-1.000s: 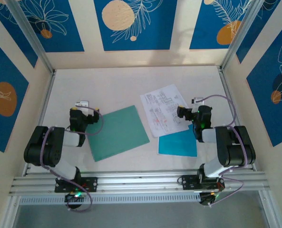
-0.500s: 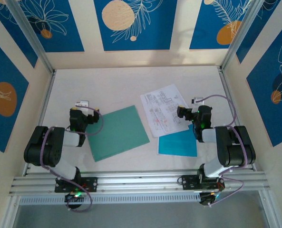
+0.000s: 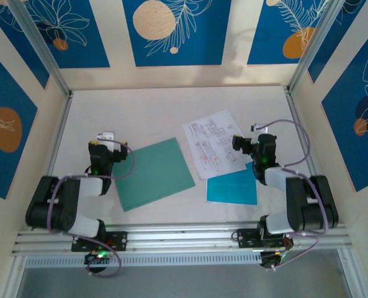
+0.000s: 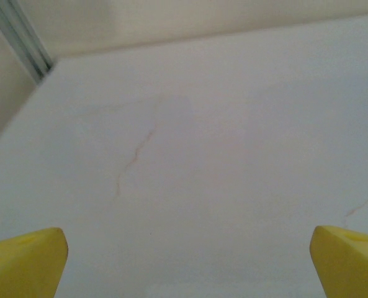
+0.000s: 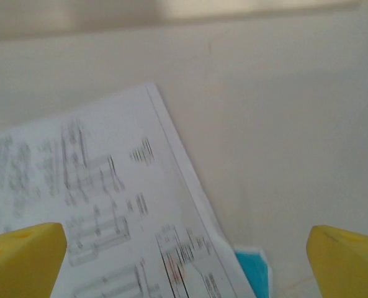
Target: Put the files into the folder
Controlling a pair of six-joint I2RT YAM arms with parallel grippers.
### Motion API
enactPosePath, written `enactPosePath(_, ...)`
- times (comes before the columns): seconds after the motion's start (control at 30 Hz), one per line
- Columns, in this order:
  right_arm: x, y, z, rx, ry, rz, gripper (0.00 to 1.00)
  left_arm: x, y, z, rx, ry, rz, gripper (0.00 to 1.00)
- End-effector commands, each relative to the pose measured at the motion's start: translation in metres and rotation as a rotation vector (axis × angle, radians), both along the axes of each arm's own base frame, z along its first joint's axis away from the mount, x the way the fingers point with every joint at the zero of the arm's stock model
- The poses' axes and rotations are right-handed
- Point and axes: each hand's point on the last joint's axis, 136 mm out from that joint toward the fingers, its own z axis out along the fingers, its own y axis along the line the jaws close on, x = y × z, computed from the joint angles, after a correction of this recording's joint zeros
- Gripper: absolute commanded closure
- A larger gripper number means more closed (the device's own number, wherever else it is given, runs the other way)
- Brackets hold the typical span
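Observation:
The teal-green folder [image 3: 154, 172] lies flat and closed at the table's middle left. The files lie to its right: white printed sheets [image 3: 211, 143] overlapping the far edge of a cyan-blue sheet [image 3: 233, 186]. My left gripper [image 3: 109, 144] hovers open just left of the folder; in its wrist view the left gripper [image 4: 187, 267] has bare table between its yellow fingertips [image 4: 22, 261]. My right gripper [image 3: 249, 141] stands open at the right edge of the white sheets. The right wrist view shows the right gripper [image 5: 185, 264] over the printed sheets [image 5: 103, 205], with a corner of the cyan sheet [image 5: 258, 274] showing.
Cream walls enclose the table [image 3: 165, 112] on three sides, with metal posts [image 3: 44, 53] in the far corners. An aluminium rail [image 3: 184, 239] runs along the near edge and carries both arm bases. The table's far left corner is bare.
Both arms have lifted their grippers slightly. Folder and sheets have not moved.

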Motion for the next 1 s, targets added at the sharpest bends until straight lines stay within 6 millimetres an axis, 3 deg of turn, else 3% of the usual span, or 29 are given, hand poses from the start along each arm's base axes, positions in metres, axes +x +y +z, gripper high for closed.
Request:
enactPosePath(0.0,0.003,-0.011,0.088,0.092,-0.141,-0.151,0.01,-0.001,-0.007,0.074,0.027,-0.117,0.081,0.0)
enactPosePath(0.03,-0.004,-0.027,0.093,0.256,-0.09,-0.305,0.01,-0.002,-0.008,0.09,-0.05,-0.13,0.13,0.0)
enactPosePath(0.07,-0.021,-0.045,0.088,0.491,0.052,-0.519,0.01,-0.005,-0.006,0.092,-0.196,-0.056,0.196,0.0)
enactPosePath(0.1,-0.051,-0.054,0.076,0.661,0.25,-0.706,0.01,-0.019,-0.006,0.08,-0.38,0.102,0.277,0.0)
enactPosePath(0.13,-0.064,-0.059,0.072,0.706,0.331,-0.79,0.01,-0.028,-0.01,0.082,-0.495,0.183,0.319,0.0)
enactPosePath(0.17,-0.062,-0.053,0.069,0.729,0.387,-0.747,0.02,-0.026,-0.023,0.085,-0.565,0.218,0.276,0.0)
enactPosePath(0.2,-0.052,-0.04,0.068,0.764,0.425,-0.63,0.18,-0.02,-0.046,0.086,-0.613,0.254,0.157,0.0)
enactPosePath(0.23,-0.044,-0.024,0.07,0.786,0.448,-0.507,0.26,-0.02,-0.061,0.084,-0.646,0.312,0.108,0.0)
enactPosePath(0.33,-0.048,0.016,0.072,0.675,0.546,-0.359,0.27,-0.039,-0.112,0.068,-0.58,0.521,-0.044,0.01)
enactPosePath(0.4,-0.056,0.053,0.078,0.522,0.582,-0.22,0.26,-0.07,-0.155,0.052,-0.402,0.637,-0.209,0.13)
enactPosePath(0.43,-0.062,0.065,0.079,0.468,0.595,-0.181,0.26,-0.083,-0.164,0.043,-0.314,0.692,-0.232,0.15)
enactPosePath(0.47,-0.07,0.084,0.078,0.418,0.615,-0.108,0.19,-0.101,-0.172,0.031,-0.222,0.763,-0.24,0.17)
enactPosePath(0.5,-0.079,0.099,0.075,0.393,0.638,-0.055,0.13,-0.114,-0.179,0.018,-0.169,0.827,-0.251,0.22)
enactPosePath(0.57,-0.097,0.12,0.065,0.384,0.685,0.022,0.13,-0.134,-0.189,-0.006,-0.134,0.937,-0.272,0.31)
enactPosePath(0.67,-0.122,0.141,0.047,0.392,0.757,0.098,0.16,-0.144,-0.196,-0.035,-0.133,1.025,-0.254,0.39)
enactPosePath(0.8,-0.142,0.156,0.029,0.387,0.831,0.155,0.22,-0.139,-0.205,-0.066,-0.125,1.123,-0.205,0.49)
enactPosePath(0.97,-0.148,0.16,0.02,0.385,0.873,0.172,0.22,-0.115,-0.199,-0.09,-0.204,1.145,-0.061,0.56)
